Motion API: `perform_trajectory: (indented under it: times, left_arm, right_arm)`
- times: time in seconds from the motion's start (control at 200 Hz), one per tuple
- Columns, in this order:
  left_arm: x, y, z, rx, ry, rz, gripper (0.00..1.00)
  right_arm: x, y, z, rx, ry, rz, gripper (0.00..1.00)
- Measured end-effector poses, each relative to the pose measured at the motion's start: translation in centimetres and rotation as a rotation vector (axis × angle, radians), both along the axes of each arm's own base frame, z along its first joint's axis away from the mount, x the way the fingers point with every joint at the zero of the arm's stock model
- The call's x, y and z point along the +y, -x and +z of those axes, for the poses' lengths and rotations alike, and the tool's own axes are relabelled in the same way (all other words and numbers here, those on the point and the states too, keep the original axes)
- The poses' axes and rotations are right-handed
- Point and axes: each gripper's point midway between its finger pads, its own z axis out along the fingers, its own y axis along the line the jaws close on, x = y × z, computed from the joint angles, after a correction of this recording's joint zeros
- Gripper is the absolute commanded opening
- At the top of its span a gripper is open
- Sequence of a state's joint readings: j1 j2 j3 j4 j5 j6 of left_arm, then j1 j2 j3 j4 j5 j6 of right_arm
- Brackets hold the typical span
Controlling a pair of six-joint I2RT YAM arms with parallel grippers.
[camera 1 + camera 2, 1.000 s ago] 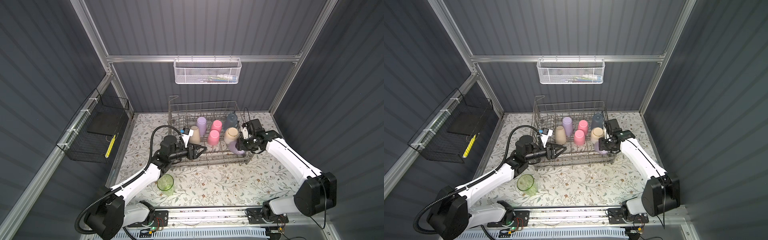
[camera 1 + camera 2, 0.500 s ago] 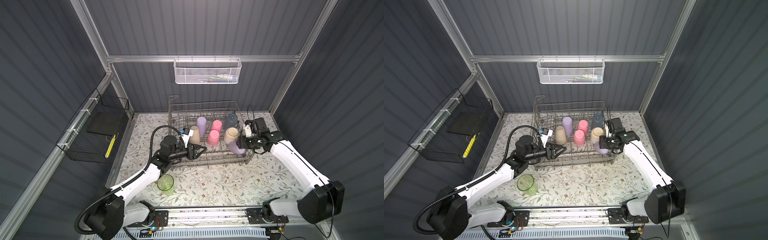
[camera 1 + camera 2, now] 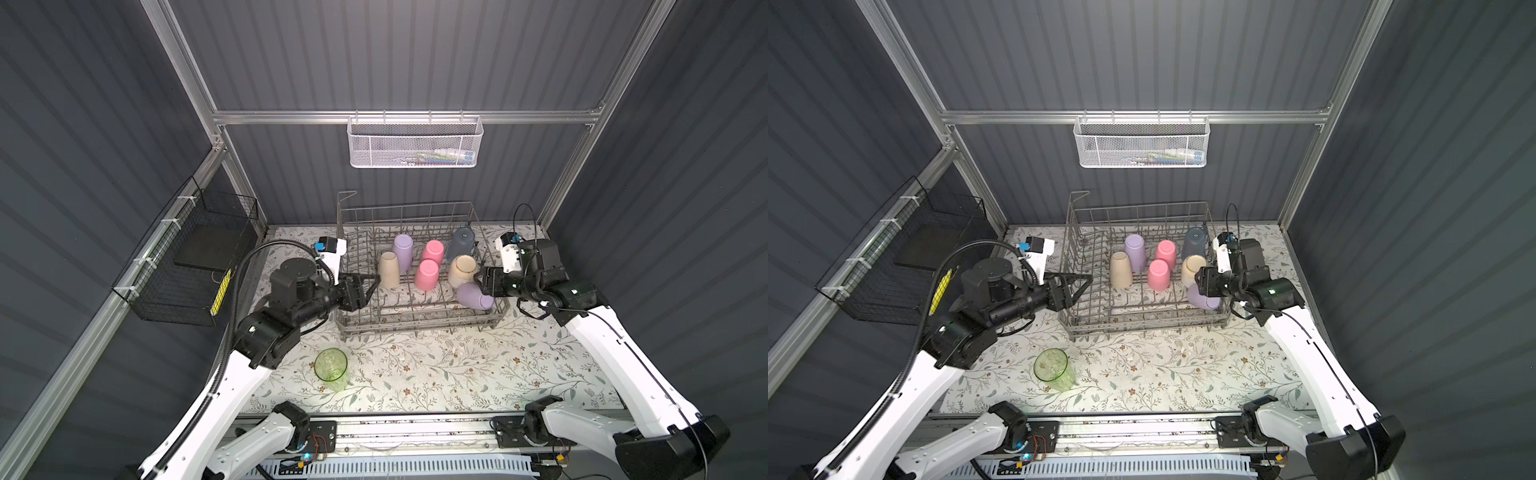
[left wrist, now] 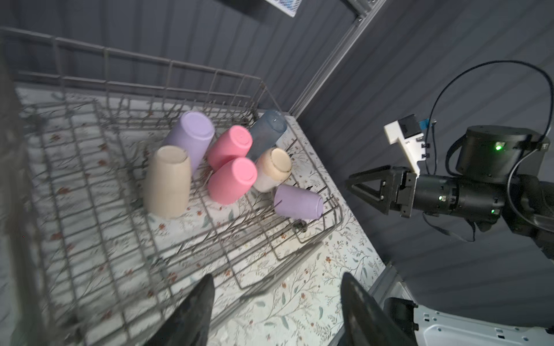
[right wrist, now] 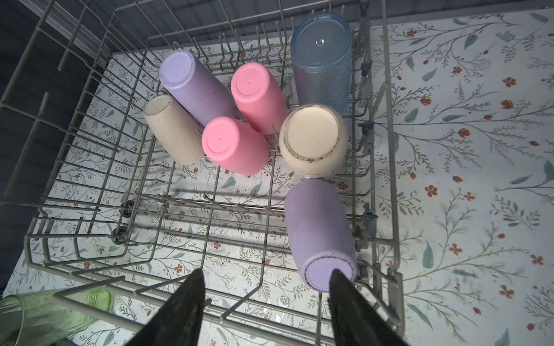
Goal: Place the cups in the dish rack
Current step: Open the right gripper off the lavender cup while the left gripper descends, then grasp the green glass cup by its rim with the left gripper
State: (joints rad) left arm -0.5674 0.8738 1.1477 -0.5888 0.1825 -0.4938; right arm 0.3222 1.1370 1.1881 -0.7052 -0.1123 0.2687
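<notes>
Robot lab cell: aluminium frame, corrugated walls

The rack in the middle of a top view was dull grey metal wire. The pink cups and lilac cups looked like matt, opaque plastic; the blue cup was see-through with a slight sheen. At lower left, the green cup was clear, shiny plastic on a smooth printed table cover. The basket above was white mesh.

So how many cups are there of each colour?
Lilac cups: 2
Pink cups: 2
Cream cups: 2
Blue cup: 1
Green cup: 1
Total: 8 cups
</notes>
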Motion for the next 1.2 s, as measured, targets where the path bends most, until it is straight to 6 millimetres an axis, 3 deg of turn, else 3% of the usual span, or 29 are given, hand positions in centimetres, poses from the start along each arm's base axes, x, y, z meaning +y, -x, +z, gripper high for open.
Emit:
perform_trajectory:
  times: [0.255,0.555,0.725,0.931,1.201]
  left_arm:
    - [5.0,5.0,-5.6,0.253,-0.122,0.121,0.68]
    - [7.2,8.5,-11.6,0.492,-0.274,0.14,0.69]
    - [7.4,9.1,-14.5,0.591,-0.339,0.134,0.66]
    - [6.9,9.4,-16.2,0.65,-0.357,0.109,0.63]
    - [4.4,10.4,-17.9,0.657,-0.46,0.006,0.63]
  right_arm:
    - [0.7,0.2,-0.7,0.023,-0.01,0.025,0.68]
    - [1.4,0.8,-1.6,0.051,-0.018,0.046,0.7]
    - [1.6,0.9,-1.7,0.058,-0.024,0.048,0.7]
    - [1.7,1.0,-2.1,0.064,-0.025,0.047,0.71]
    - [1.6,1.1,-3.2,0.085,-0.015,0.045,0.72]
